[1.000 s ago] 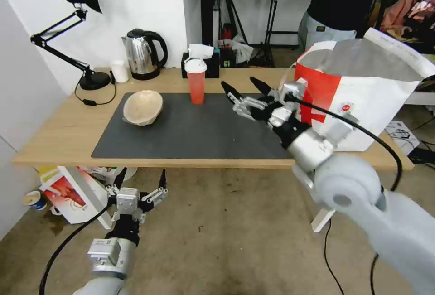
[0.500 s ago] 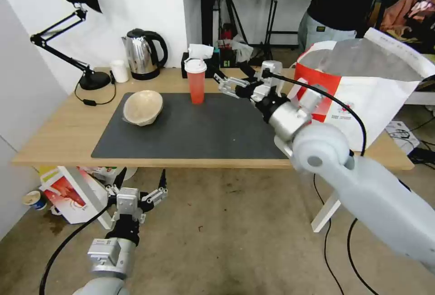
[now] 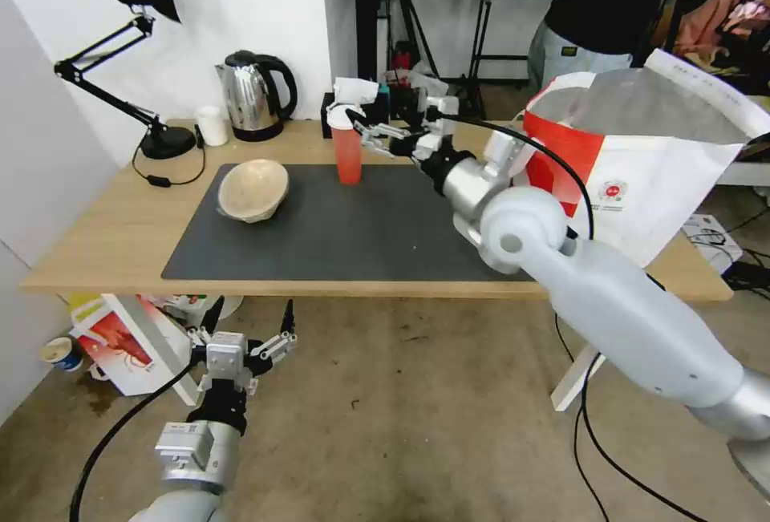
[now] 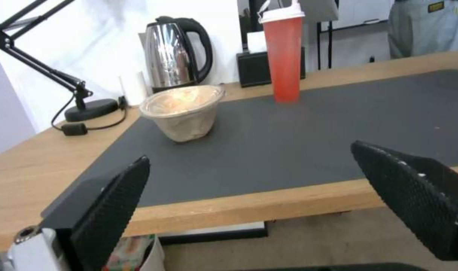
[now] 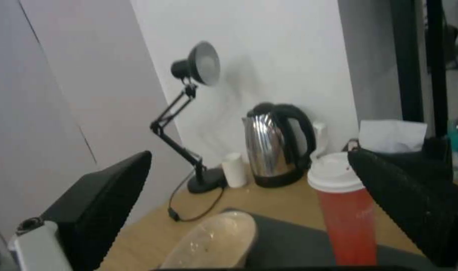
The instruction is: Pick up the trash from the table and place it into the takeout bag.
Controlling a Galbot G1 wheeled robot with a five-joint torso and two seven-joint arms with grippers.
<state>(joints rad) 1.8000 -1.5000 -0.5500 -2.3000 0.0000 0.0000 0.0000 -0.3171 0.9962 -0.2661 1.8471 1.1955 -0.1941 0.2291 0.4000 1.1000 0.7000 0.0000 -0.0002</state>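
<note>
A: How far along is the robot with clearing the table?

B: Partway, as far as can be judged. The red cup and the beige bowl are both sitting on the dark mat, so at least those two are left. The bag is standing open at the table's right end, but its contents are hidden from here, so nobody can say what is already inside.

A: And the arms?

B: The right gripper is reaching across the mat with its fingers spread apart, right beside the cup near its white lid. Whether it is touching the cup cannot be told; in the right wrist view the cup is standing close to one finger, not clamped between the two. The left gripper is hanging low in front of the table edge, fingers apart, holding nothing.

A: So the cup is the step in hand?

B: That is how it is looking.
</note>
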